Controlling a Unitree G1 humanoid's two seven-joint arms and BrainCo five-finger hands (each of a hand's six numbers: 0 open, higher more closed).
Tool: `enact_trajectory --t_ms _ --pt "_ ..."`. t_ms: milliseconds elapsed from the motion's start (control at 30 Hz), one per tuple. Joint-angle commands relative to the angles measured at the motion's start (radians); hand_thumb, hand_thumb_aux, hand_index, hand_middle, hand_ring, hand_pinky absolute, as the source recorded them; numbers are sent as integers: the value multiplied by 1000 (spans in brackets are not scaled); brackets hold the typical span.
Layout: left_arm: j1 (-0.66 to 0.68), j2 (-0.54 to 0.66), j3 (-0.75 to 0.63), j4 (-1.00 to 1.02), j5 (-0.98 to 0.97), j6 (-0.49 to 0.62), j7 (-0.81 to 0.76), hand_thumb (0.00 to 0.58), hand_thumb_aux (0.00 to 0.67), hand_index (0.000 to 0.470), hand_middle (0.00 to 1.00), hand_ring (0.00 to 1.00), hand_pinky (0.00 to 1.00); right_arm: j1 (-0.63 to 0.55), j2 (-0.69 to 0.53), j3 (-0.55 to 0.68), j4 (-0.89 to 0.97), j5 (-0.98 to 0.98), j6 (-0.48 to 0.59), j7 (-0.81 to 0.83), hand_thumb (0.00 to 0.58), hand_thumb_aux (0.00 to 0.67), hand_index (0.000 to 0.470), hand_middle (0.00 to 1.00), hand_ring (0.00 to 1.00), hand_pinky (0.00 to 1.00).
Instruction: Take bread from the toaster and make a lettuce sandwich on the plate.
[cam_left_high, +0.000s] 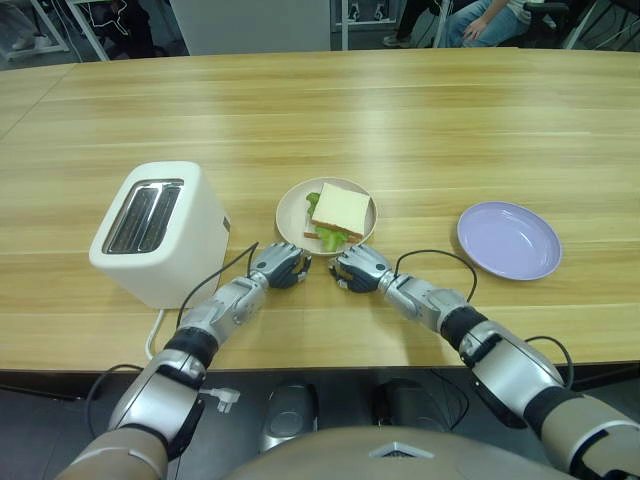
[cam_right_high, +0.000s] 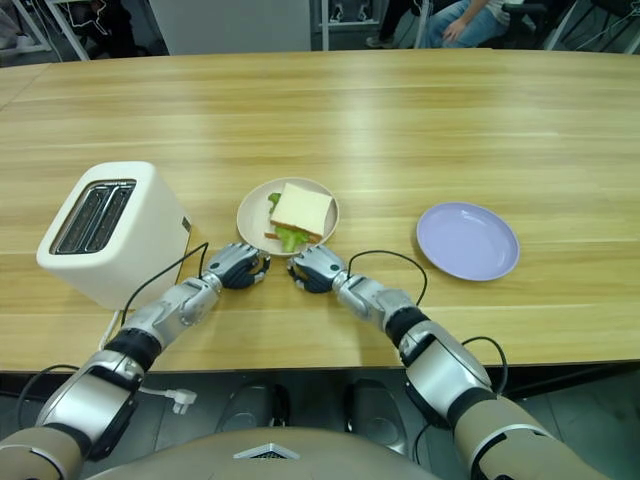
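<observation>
Left hand (cam_left_high: 280, 265) and right hand (cam_left_high: 360, 268) sit close together, with a narrow strip of table (cam_left_high: 400, 120) between them. Straight ahead of both, just beyond the fingertips: beige plate (cam_left_high: 288, 224) with sandwich (cam_left_high: 342, 208) blocks a low forward pass. Toaster (cam_left_high: 160, 235) stands tall left of the left hand, near but apart. Purple plate (cam_left_high: 508, 240) is right of the right hand, well apart, with passable wood between. Black cable (cam_left_high: 440, 254) loops by the right wrist.

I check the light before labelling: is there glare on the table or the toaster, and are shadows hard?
Left eye view: a pale sheen on the far table, no hard glare; the toaster slots shine. Right eye view: the purple plate has a soft highlight, and its shadow is thin and soft.
</observation>
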Motion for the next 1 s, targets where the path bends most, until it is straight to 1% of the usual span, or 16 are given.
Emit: enact_trajectory --t_ms 33,167,300,367,433,533,567,600,633,667,700,733,800,867,1000 --pt "-68 -36 -49 124 13 25 43 580 670 460 1000 1000 1000 -41 9 52 138 -38 119 2 580 670 460 1000 1000 1000" --pt "-111 -44 -66 166 6 34 85 580 670 460 1000 1000 1000 -71 7 80 166 -47 174 -17 580 670 460 1000 1000 1000" --pt "-127 -40 -82 175 1 33 130 580 670 460 1000 1000 1000 -70 -14 84 161 -29 173 -49 580 670 460 1000 1000 1000" --pt "-104 -29 -76 134 -9 15 163 580 670 460 1000 1000 1000 -52 -39 73 131 -12 135 -83 580 670 460 1000 1000 1000" --pt "-46 -12 -46 43 -54 -43 182 580 670 460 1000 1000 1000 -16 -78 54 77 14 69 -120 580 670 460 1000 1000 1000" --pt "112 22 31 -180 -180 -138 167 580 670 460 1000 1000 1000 98 -177 4 -92 84 -67 -153 580 670 460 1000 1000 1000" --pt "174 34 57 -262 -221 -160 151 489 405 278 620 620 620 155 -218 -25 -185 121 -113 -149 580 670 460 1000 1000 1000" --pt "256 45 86 -361 -276 -187 133 0 0 0 110 110 110 238 -265 -68 -304 193 -176 -117 580 670 460 1000 1000 1000" --pt "328 51 110 -441 -331 -214 120 0 0 0 0 0 0 317 -307 -103 -419 264 -230 -84 559 541 372 949 949 949" --pt "395 49 133 -510 -384 -236 109 0 0 0 0 0 0 396 -343 -138 -530 328 -264 -52 456 360 247 749 749 749" --pt "457 43 153 -571 -433 -258 100 0 0 0 0 0 0 465 -368 -165 -619 389 -287 -15 0 0 0 255 255 255" --pt "524 29 164 -634 -499 -282 86 0 0 0 0 0 0 534 -393 -187 -711 450 -307 23 0 0 0 0 0 0" --pt "639 3 166 -737 -595 -319 56 0 0 0 0 0 0 650 -433 -224 -852 544 -323 90 0 0 0 0 0 0" --pt "743 -21 146 -819 -660 -346 20 0 0 0 0 0 0 769 -450 -265 -966 705 -325 152 0 0 0 0 0 0" --pt "863 -50 124 -918 -744 -365 -66 0 0 0 0 0 0 961 -429 -327 -1150 894 -327 224 0 0 0 0 0 0"
